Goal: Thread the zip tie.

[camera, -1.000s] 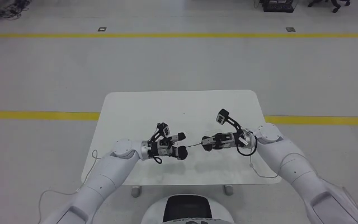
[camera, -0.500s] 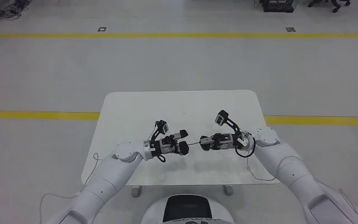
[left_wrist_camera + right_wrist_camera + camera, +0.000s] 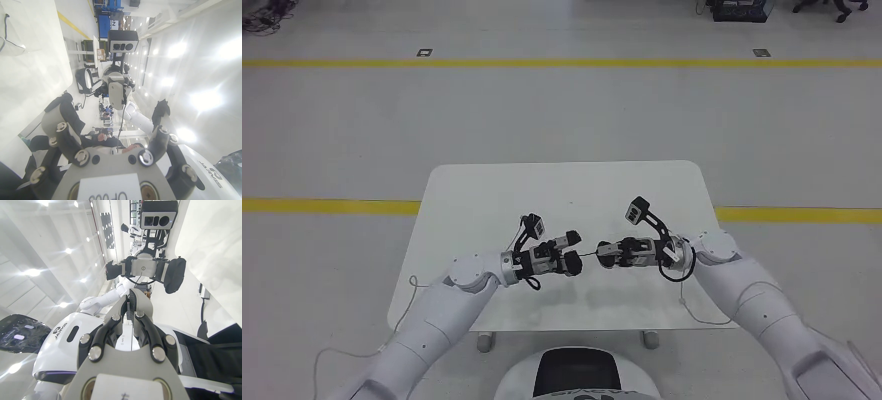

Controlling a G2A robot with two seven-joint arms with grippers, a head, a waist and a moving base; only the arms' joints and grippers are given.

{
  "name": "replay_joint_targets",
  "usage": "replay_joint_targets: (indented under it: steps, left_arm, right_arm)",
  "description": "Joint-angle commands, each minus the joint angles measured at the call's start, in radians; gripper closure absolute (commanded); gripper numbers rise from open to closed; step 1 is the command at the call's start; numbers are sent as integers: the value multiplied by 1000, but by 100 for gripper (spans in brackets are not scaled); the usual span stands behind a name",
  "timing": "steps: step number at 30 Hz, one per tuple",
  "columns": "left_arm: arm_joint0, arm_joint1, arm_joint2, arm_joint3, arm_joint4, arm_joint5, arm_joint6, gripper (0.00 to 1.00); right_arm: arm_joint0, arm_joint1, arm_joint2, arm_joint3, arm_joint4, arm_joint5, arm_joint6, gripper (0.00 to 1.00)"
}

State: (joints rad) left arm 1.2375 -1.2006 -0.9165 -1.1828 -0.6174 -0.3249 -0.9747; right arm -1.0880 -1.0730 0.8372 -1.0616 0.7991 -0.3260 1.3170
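A thin dark zip tie (image 3: 589, 258) stretches level between my two grippers, above the front middle of the white table (image 3: 492, 200). My right gripper (image 3: 605, 251) is shut on one end of it; in the right wrist view the fingers (image 3: 139, 306) are pressed together. My left gripper (image 3: 571, 263) faces it with its fingers spread wide open. In the left wrist view the zip tie (image 3: 121, 123) runs from the far right gripper (image 3: 116, 91) in between the open fingers of my left gripper (image 3: 112, 103), toward its palm. Neither finger touches it.
Both arms hover over the table's near half. A thin cable (image 3: 694, 297) hangs off the right arm by the table's right front corner. A yellow line (image 3: 332, 206) crosses the floor on either side of the table.
The left gripper has moved closer to the right gripper and a little away from the table's front edge, so the gap between them is smaller. The right gripper has crept slightly toward it.
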Motion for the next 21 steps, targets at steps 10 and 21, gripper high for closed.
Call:
replay_joint_targets:
  steps: [10,21]
  left_arm:
    - [4,6,6,-16,5,10,3,0]
    - [2,8,15,-18,0,10,9,0]
  right_arm:
    - [-11,-7,20,0,-7,1,-1,100]
    - [-10,-19,23,7,-23,8,8,100]
